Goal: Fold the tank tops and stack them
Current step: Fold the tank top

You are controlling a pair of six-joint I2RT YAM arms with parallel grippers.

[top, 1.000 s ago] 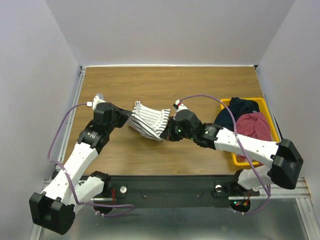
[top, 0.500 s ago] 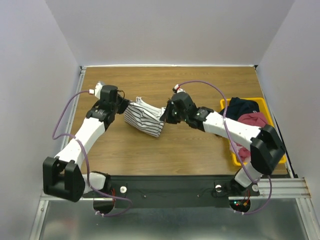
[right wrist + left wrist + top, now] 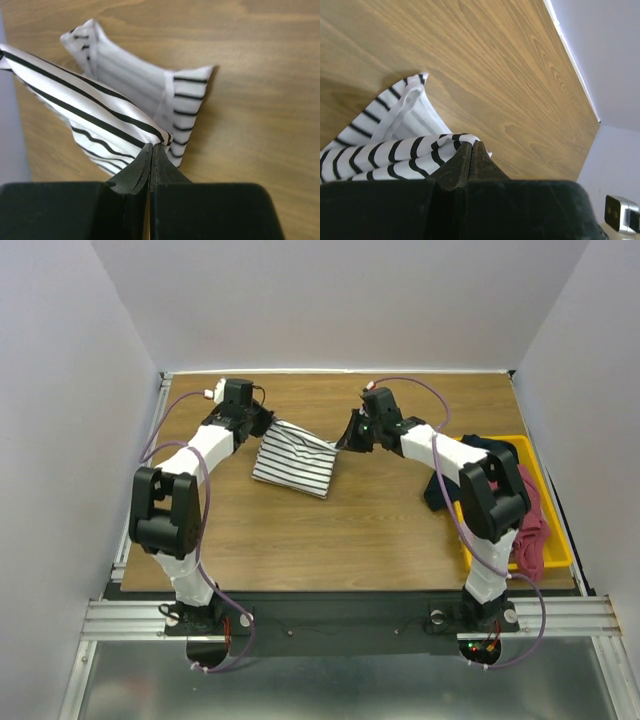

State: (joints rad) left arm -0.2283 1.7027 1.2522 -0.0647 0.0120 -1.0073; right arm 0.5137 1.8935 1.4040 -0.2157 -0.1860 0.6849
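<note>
The white striped tank top (image 3: 295,460) hangs stretched between both grippers over the far middle of the table. My left gripper (image 3: 268,422) is shut on its left upper corner; the cloth (image 3: 395,150) shows pinched at the fingertips in the left wrist view. My right gripper (image 3: 345,437) is shut on its right upper corner, with cloth (image 3: 100,110) fanning out from the shut tips. The dark red tank top (image 3: 528,515) lies in the yellow bin (image 3: 556,558) at the right, partly behind the right arm.
A dark navy garment (image 3: 490,452) lies at the far end of the bin and spills over its left side. The table's back edge and white walls are close behind both grippers.
Both grippers have carried the striped top away from the arm bases toward the back of the table, and the cloth now hangs flatter.
</note>
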